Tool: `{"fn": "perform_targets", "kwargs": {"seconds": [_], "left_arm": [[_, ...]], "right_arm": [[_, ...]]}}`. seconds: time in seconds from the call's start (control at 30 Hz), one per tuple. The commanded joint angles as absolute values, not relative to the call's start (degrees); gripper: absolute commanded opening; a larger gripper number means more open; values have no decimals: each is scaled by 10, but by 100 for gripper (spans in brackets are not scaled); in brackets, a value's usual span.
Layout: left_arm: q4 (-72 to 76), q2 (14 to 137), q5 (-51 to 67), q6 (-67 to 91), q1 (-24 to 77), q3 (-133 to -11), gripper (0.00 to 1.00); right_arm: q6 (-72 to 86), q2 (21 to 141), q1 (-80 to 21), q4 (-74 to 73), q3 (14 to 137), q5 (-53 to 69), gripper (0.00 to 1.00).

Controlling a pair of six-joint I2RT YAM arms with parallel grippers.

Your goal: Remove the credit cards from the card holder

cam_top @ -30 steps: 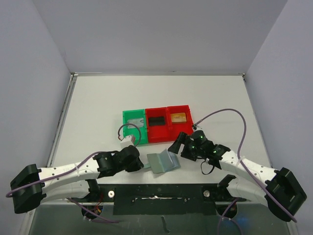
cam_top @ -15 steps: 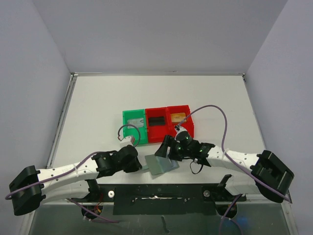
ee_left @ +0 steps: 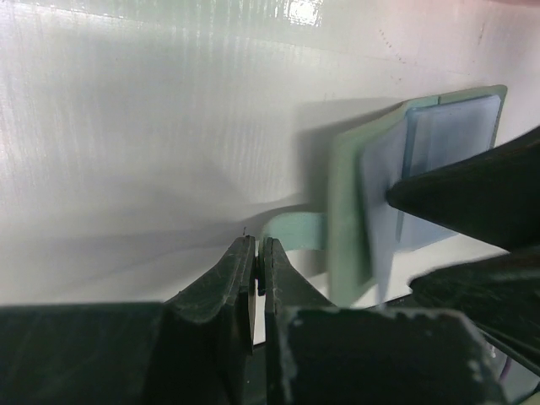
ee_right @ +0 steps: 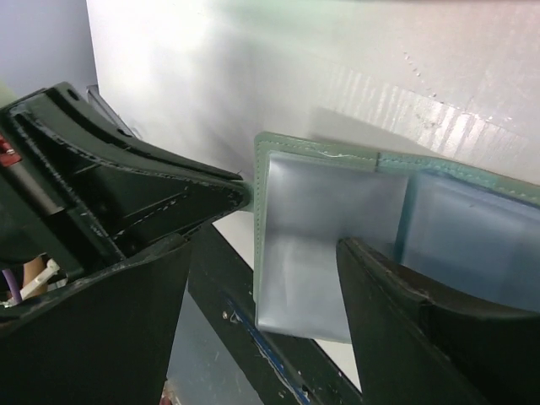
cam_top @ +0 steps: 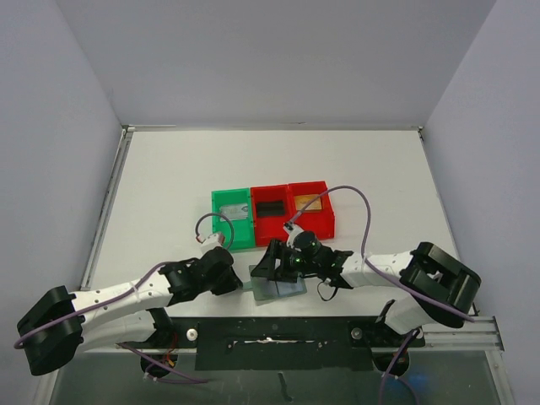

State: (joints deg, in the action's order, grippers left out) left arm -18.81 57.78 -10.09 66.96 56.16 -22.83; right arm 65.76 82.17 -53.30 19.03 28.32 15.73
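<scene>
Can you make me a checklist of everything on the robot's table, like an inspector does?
Surface: white table, black strip along its near edge.
Job's things: card holder lies open near that edge; credit cards seem to sit in the red bins.
Clutter: green bin and two red bins in a row beyond it.
Grippers: left gripper shut on the card holder's edge; right gripper open over a pocket.
Cables: purple cable loops on each arm.
Surroundings: grey walls; nothing else seen.
</scene>
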Motion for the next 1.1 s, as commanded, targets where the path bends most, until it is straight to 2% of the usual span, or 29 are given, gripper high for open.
{"fn": "perform_targets", "kwargs": {"seconds": [0.0, 0.07, 0.13, 0.27, 0.37, 0.4, 0.5, 0.57, 0.87, 1.07], "left_arm": [[-153, 562, -96, 687, 557, -226, 0], [-166, 558, -102, 687, 554, -225, 0], [-174, 554, -106, 687, 549, -222, 0], [-188, 545, -108, 688, 542, -231, 3], [-193, 535, -118, 691, 542, -235, 18], [-197, 533, -122, 693, 541, -237, 28], [-202, 528, -124, 698, 541, -245, 52], [-200, 528, -114, 700, 541, -248, 59], [-125, 512, -47, 744, 541, -210, 71], [-120, 574, -31, 769, 541, -211, 72]], "right_arm": [[696, 859, -524, 294, 268, 166, 69], [702, 874, -514, 292, 272, 181, 70], [702, 885, -508, 269, 277, 179, 66], [719, 883, -505, 240, 265, 153, 52], [715, 877, -505, 218, 262, 137, 38], [712, 876, -505, 205, 264, 134, 34], [700, 877, -503, 177, 273, 129, 27], [701, 877, -503, 171, 273, 122, 27], [704, 875, -496, 183, 273, 123, 25], [704, 873, -492, 183, 272, 129, 22]]}}
